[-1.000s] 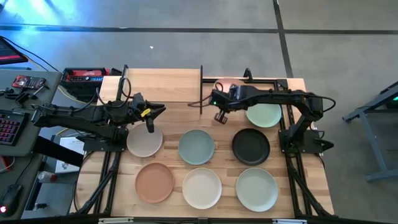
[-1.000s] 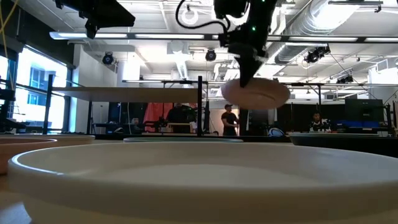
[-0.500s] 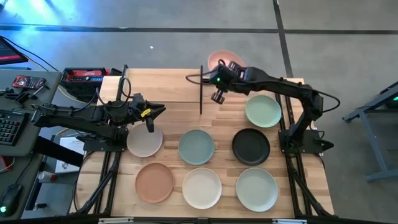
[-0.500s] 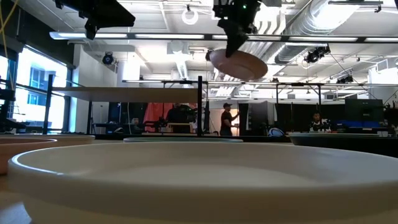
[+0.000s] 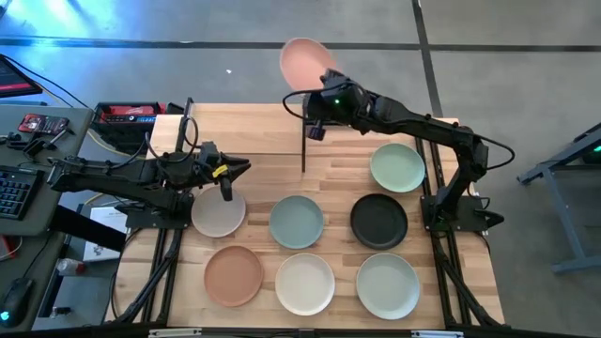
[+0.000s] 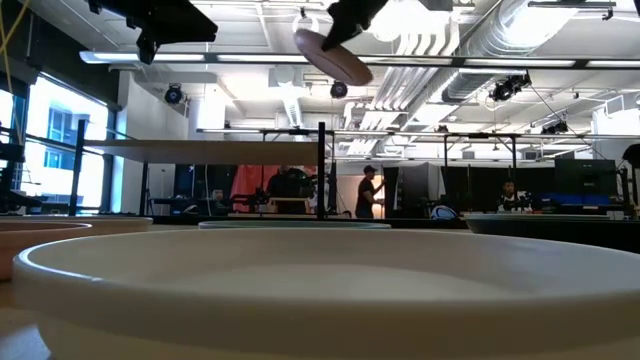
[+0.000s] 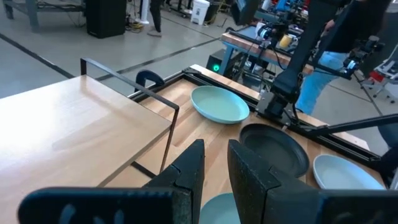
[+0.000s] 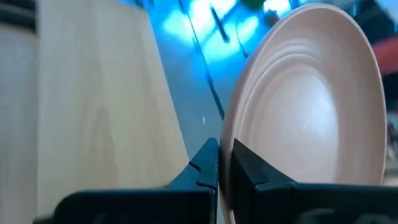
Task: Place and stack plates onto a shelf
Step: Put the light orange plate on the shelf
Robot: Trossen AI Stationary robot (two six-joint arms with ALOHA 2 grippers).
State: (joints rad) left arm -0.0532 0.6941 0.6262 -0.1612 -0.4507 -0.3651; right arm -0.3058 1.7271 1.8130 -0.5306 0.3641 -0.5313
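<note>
Overhead view, upper centre of the frame: the right tool (image 5: 324,86) is clamped on the rim of the pink plate (image 5: 302,62), which is lifted clear of the counter (image 5: 254,178) and tilted, lying over the far edge of the shelf (image 5: 246,129) and the grey floor beyond. In the right wrist view the two dark fingers (image 8: 211,165) pinch the plate's edge, with the light wood of the shelf beside it. In the low view the pink plate hangs tilted at the upper centre, well above the shelf board.

Left of centre in the overhead view: the left tool (image 5: 225,192) hovers at the upper edge of the grey-beige plate (image 5: 218,215), its fingers a little apart and holding nothing.

Seven other plates lie flat on the counter. Middle row, left to right: the grey-beige plate, the pale blue-green plate (image 5: 297,222), the black plate (image 5: 379,221). The green plate (image 5: 397,167) sits above the black one, at right of the shelf. Bottom row: the terracotta plate (image 5: 234,276), the cream plate (image 5: 304,284), the pale grey-green plate (image 5: 387,285).
</note>
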